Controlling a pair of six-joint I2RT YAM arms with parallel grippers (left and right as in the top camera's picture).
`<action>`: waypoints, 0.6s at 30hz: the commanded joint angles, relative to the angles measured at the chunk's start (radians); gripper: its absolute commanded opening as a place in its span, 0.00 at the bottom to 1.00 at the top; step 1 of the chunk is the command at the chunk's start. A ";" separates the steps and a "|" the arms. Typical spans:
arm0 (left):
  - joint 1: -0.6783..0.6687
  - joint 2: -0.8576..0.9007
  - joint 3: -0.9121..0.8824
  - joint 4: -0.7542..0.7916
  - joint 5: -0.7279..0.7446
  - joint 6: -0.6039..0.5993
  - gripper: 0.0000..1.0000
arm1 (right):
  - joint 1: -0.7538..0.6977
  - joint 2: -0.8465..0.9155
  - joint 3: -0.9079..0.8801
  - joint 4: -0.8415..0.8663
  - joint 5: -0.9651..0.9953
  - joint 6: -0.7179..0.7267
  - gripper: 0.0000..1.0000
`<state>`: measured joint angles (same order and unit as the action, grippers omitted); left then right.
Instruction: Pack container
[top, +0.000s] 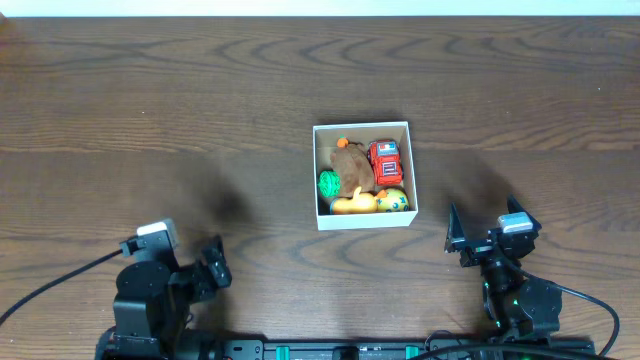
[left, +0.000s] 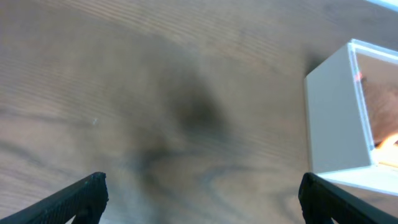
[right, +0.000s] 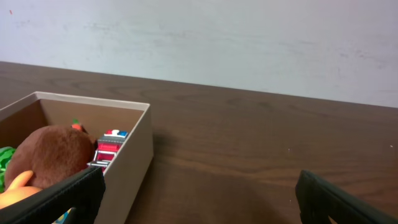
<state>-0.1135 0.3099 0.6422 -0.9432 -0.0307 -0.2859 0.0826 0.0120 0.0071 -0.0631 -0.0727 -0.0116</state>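
The container (top: 363, 127), a small square white-walled box, sits at the table's middle. It holds a brown plush (top: 350, 164), a red toy truck (top: 386, 161), a green toy (top: 328, 183), a yellow-orange duck (top: 354, 203) and a yellow ball (top: 394, 200). It also shows in the left wrist view (left: 336, 118) and the right wrist view (right: 134, 155), with the brown plush (right: 53, 155), and the truck (right: 109, 148) only in the right. My left gripper (top: 212, 266) (left: 202, 199) is open and empty at the front left. My right gripper (top: 458, 238) (right: 199, 199) is open and empty, front right of the box.
The dark wooden table (top: 150, 100) spreads around the box. A pale wall (right: 249, 43) rises beyond the table's far edge. A cable (top: 50, 285) runs off at the front left.
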 joint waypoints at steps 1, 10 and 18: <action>0.011 -0.066 -0.023 -0.019 -0.026 0.034 0.98 | -0.019 -0.005 -0.002 -0.004 -0.006 0.011 0.99; 0.011 -0.305 -0.298 0.336 -0.013 0.256 0.98 | -0.019 -0.005 -0.002 -0.004 -0.006 0.011 0.99; 0.011 -0.308 -0.545 0.863 0.054 0.439 0.98 | -0.019 -0.005 -0.002 -0.004 -0.006 0.011 0.99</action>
<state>-0.1062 0.0101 0.1490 -0.1417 0.0013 0.0544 0.0826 0.0120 0.0071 -0.0635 -0.0727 -0.0116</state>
